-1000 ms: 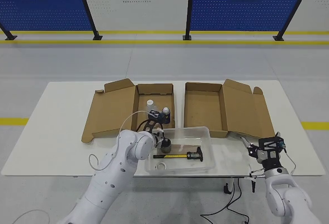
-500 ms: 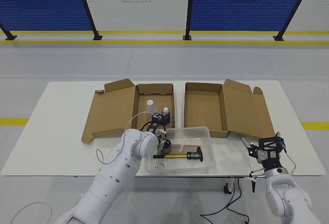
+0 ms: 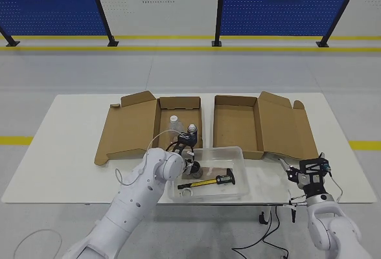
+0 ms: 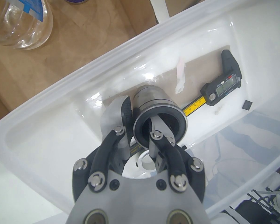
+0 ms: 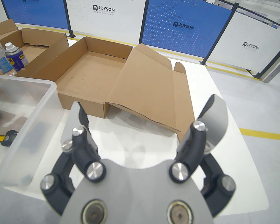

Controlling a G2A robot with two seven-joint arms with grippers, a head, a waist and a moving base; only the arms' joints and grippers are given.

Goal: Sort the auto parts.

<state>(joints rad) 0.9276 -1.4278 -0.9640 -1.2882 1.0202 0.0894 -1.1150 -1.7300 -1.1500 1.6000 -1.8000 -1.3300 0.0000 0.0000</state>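
My left gripper (image 4: 140,120) is inside the clear plastic bin (image 4: 60,87), shut on the rim of a steel cylindrical bearing (image 4: 154,101); one finger is inside its bore, the other outside. In the top view the bearing (image 3: 193,169) sits at the bin's (image 3: 239,153) left end under my left gripper (image 3: 188,163). A black digital caliper (image 4: 224,80) with a yellow scale lies in the bin beside the bearing, and the caliper (image 3: 210,182) looks tilted. My right gripper (image 5: 149,113) is open over the bare table near the front right corner (image 3: 305,169).
Two open cardboard boxes stand behind the bin: the left box (image 3: 181,103) holds a clear bottle (image 3: 174,121) and a blue spray can (image 3: 192,129); the right box (image 3: 234,129) is empty. A small white ring (image 4: 147,162) and a small black square (image 4: 247,105) lie in the bin.
The left arm has shifted slightly right and forward inside the bin with the bearing. The caliper's yellow end has swung toward the front. The right arm has not moved.
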